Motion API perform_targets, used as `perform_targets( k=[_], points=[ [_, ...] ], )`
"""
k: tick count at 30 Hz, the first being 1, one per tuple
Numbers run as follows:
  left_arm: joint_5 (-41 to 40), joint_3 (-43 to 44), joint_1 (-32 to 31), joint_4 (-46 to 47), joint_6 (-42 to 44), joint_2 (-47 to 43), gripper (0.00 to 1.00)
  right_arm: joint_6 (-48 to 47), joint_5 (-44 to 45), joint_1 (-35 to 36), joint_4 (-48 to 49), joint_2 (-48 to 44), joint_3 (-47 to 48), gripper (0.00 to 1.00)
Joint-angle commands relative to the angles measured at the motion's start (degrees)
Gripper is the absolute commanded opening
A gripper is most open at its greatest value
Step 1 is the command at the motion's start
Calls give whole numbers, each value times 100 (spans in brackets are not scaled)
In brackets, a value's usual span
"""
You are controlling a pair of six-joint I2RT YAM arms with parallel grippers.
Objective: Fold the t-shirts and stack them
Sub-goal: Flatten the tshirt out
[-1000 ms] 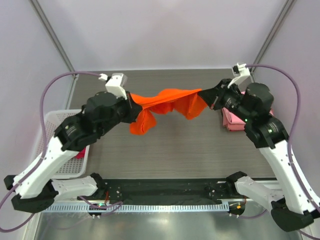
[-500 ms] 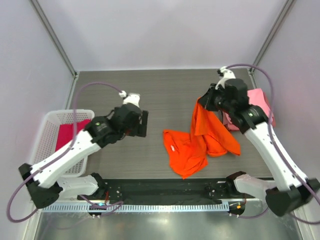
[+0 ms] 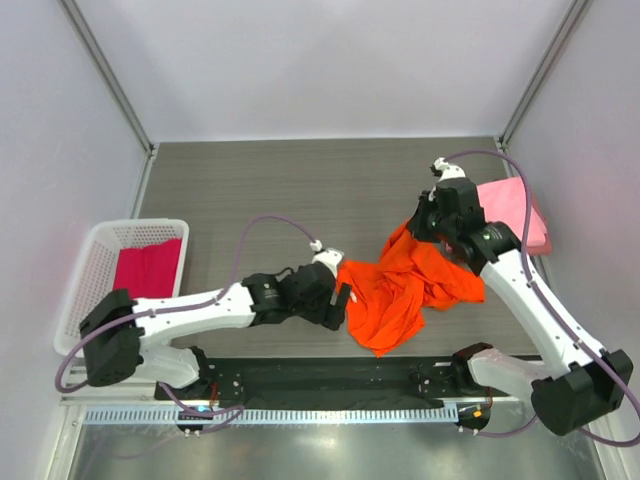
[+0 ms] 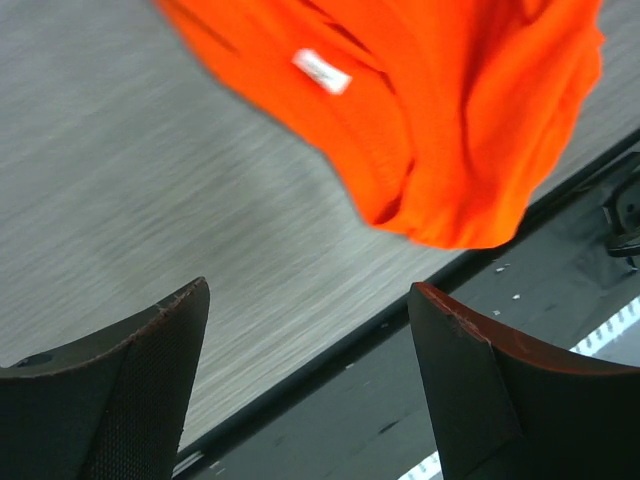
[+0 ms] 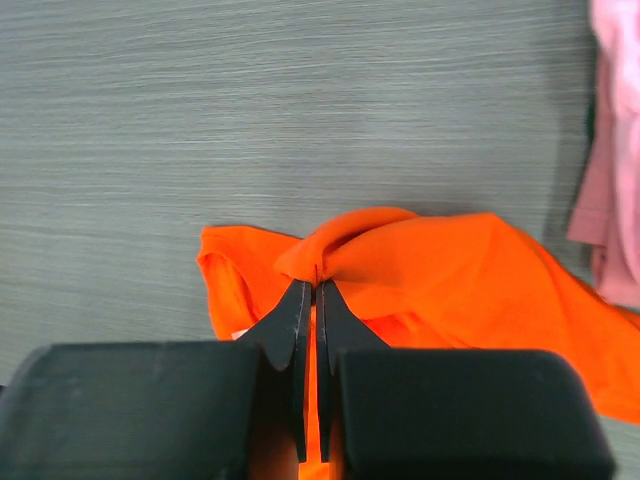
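Because the right gripper is pinched tight on only a small peak of the orange t-shirt, the cloth could slip free if that arm lifts or pulls hard, and the rest lies crumpled in overlapping folds on the near-right part of the bench. The left gripper hovers low just left of the heap with its jaws wide and nothing between them. If it closes where the layers bunch, near the collar with its white label, it may take 2 thicknesses at once or a sleeve instead of a hem, and the shirt would then spread crooked. The shirt's near tip lies close to the bench's near edge and the black rail, so a sideways drag could pull it over the edge. A swing of the right arm to the far right could also disturb the pink t-shirts stacked just beside it. The bench is grey with a fine wood-like grain, flat and matte, likely to let cloth slide easily. At its left edge a white lattice basket holds 1 magenta t-shirt. Pale plain walls enclose the bench on 3 sides, with slanted metal posts at the far corners.
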Motion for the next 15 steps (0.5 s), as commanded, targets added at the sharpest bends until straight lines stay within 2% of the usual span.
perform_targets(
  k=[1,7,14,15],
  points=[
    [128,104,-464,1176,-560,485,81,-52,470,-52,152,-443,-218,5],
    [259,544,-940,1538,-1455,1760,79,-8,559,-96,169,-927,-500,4],
    [243,693,-949,1838,-2037,2367,63,-8,550,-96,169,-1200,-553,4],
    [129,693,-940,1794,-2064,2385,58,-8,550,-96,169,-1243,-570,4]
  ],
)
